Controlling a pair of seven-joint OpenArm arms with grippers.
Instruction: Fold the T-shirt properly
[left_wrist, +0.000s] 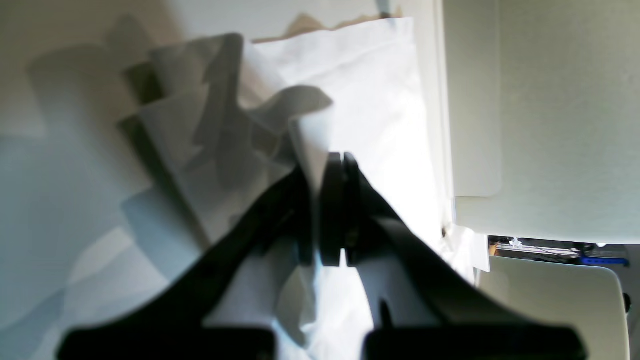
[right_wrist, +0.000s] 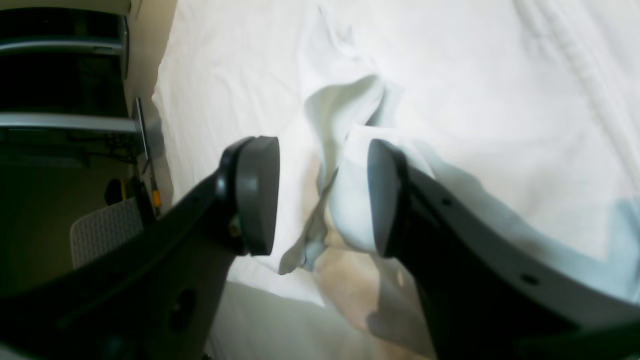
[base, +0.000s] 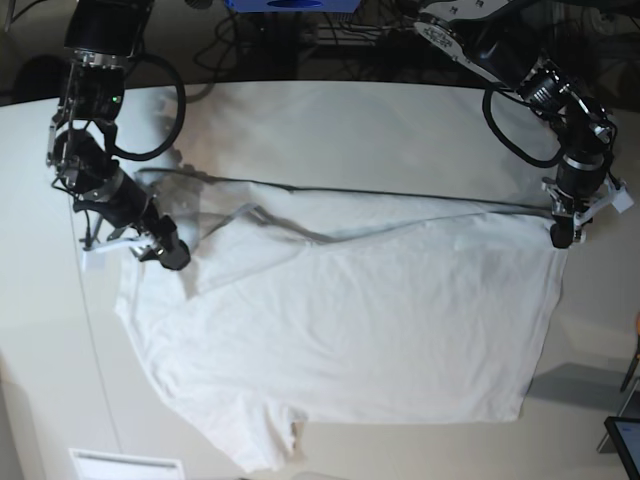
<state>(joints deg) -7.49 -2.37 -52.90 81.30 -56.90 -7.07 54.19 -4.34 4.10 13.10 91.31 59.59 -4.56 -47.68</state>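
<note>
Left gripper (left_wrist: 334, 165) pads pressed together, pinching a corner of the T-shirt (base: 350, 320) at its edge. Right gripper (right_wrist: 322, 195) fingers spread, a raised fold of cloth between them, not clamped. Shirt lies spread across the table (base: 40, 400), upper edge folded over.

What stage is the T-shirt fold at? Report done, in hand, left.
Done: the T-shirt has one lengthwise fold, its top edge stretched between the arms.
In hand: the left gripper is shut on a corner; the right gripper stands open around a raised fold.
Left: the right-side grasp and the remaining folds.
</note>
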